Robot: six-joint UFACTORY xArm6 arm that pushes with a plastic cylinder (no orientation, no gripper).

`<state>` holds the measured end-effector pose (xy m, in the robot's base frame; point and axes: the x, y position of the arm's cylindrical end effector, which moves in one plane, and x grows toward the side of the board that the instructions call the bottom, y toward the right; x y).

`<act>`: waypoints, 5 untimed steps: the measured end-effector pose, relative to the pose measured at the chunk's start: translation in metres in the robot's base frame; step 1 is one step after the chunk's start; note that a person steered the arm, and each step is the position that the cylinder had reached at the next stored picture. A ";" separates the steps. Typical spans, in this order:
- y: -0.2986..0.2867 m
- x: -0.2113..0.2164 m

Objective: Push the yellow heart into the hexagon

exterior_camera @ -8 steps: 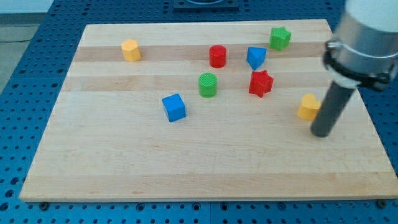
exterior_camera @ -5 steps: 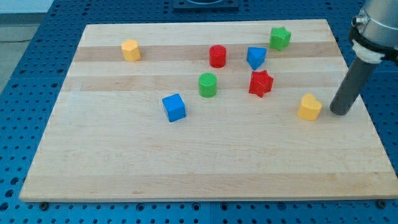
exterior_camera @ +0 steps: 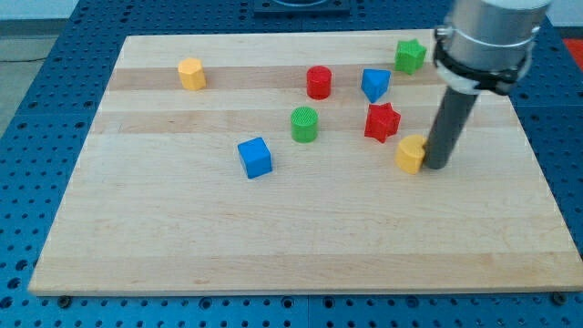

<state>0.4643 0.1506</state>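
The yellow heart [exterior_camera: 411,153] lies on the wooden board right of the middle, just below the red star [exterior_camera: 383,122]. My tip [exterior_camera: 436,165] touches the heart's right side. The yellow hexagon [exterior_camera: 191,74] sits far off at the view's upper left of the board. The rod rises from the tip toward the view's top right.
Between the heart and the hexagon stand a green cylinder [exterior_camera: 304,124], a red cylinder [exterior_camera: 319,82] and a blue cube [exterior_camera: 256,157]. A blue block [exterior_camera: 374,85] and a green star [exterior_camera: 411,56] sit near the view's top right. The board's [exterior_camera: 273,246] right edge is close to the rod.
My tip swung from below-right of the heart to its right side, then moved left. The heart slid left about 45 pixels, toward the red star. Other blocks stayed put.
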 end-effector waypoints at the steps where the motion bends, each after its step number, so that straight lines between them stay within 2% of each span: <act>1: -0.041 0.000; 3: -0.120 -0.009; 4: -0.106 -0.015; 5: -0.055 -0.017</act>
<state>0.4469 0.0955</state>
